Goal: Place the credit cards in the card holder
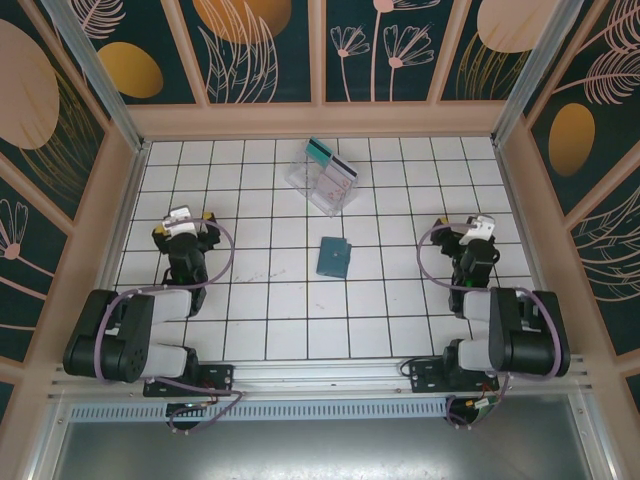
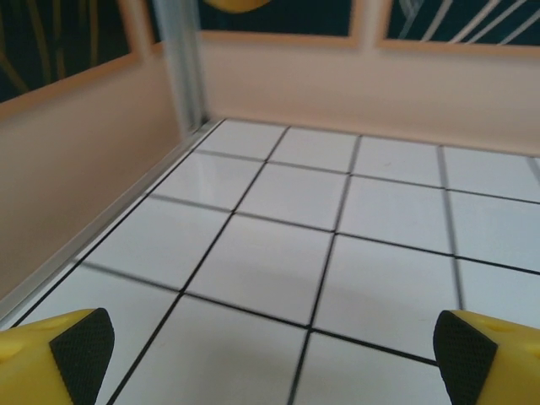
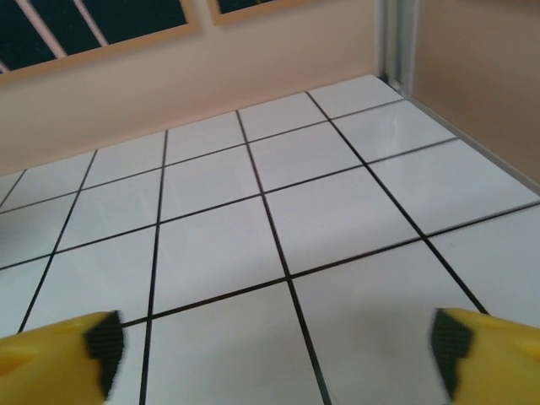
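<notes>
Worktop [image 1: 260,300]: white square tiles with thin black grid lines, glossy, with pale reflections in both wrist views. A few faint dark specks lie near the centre.

Enclosure: a low peach-coloured wall [image 1: 320,120] runs along the left, far and right sides. Above it are dark teal panels [image 1: 260,50] printed with orange ovals and pale leaf and flower outlines, framed in light wood. Metal posts [image 1: 90,70] stand at the far corners. A metal rail [image 1: 320,385] at the near edge carries both arm bases.

Clear plastic tray [image 1: 325,185]: far centre, set at an angle to the grid. The credit cards sit at its far end, a teal-green card [image 1: 320,152] and just right of it a whitish card [image 1: 343,166] with a dark stripe. Whether they lie flat or lean, cannot tell.

Card holder [image 1: 333,257]: dark teal, closed, flat on the tiles at the centre. It lies nearer than the tray and apart from it, between the two arms and well apart from both.

Left end effector [image 1: 182,222]: mid-left of the worktop, released, yellow fingers with black pads [image 2: 82,354] spread wide over bare tile, facing the far-left corner.

Right end effector [image 1: 476,230]: mid-right, likewise released, pads [image 3: 105,342] wide apart over bare tile, facing the far-right corner.
</notes>
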`<state>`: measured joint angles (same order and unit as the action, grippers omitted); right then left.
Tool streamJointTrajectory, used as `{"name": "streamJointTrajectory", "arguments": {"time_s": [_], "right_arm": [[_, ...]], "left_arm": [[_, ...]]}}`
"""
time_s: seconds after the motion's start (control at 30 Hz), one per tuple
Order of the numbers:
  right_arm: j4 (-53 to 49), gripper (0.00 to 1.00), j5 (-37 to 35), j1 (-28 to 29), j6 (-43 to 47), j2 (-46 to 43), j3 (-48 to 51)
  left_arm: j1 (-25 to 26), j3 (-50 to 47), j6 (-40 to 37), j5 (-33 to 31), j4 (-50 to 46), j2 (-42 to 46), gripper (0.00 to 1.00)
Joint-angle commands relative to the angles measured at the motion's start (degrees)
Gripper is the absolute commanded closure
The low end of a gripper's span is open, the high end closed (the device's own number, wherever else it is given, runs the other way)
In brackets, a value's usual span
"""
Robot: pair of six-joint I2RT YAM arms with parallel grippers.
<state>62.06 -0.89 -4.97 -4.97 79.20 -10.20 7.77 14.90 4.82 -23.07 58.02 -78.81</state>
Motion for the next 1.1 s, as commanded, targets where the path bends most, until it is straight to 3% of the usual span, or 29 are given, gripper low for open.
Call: {"name": "streamJointTrajectory", "arguments": {"time_s": [0.0, 0.07, 0.1, 0.27, 0.33, 0.4, 1.07], "right_arm": [[10.61, 0.01, 4.81, 0.63, 2.24, 3.28, 0.32], [11.32, 0.01, 5.94, 1.30, 3.47, 6.92, -1.05], [11.13, 0.01, 6.63, 1.68, 4.19, 8.96, -2.20], [8.94, 0.01, 5.37, 2.07, 4.15, 9.12, -3.38], [8.94, 0.01, 5.37, 2.13, 4.18, 9.10, -3.35], [8.82, 0.01, 5.37, 2.09, 4.18, 9.12, -3.43], [8.81, 0.01, 5.34, 2.12, 4.20, 9.12, -3.44]], "left_arm": [[-0.51, -2.78, -5.85, 9.61, 9.83, 0.27, 0.01], [-0.55, -5.34, -6.65, 9.33, 18.59, -3.20, 0.01], [-0.76, -5.22, -5.16, 6.35, 19.03, -3.89, 0.01], [-3.18, -3.59, -2.75, 8.23, 17.18, -5.39, 0.01], [-4.86, -3.33, -1.73, 10.75, 20.86, -9.32, 0.01], [-5.66, -1.75, -0.95, 12.00, 14.78, -7.76, 0.01], [-5.75, -2.29, -1.26, 12.21, 16.73, -8.23, 0.01]]}}
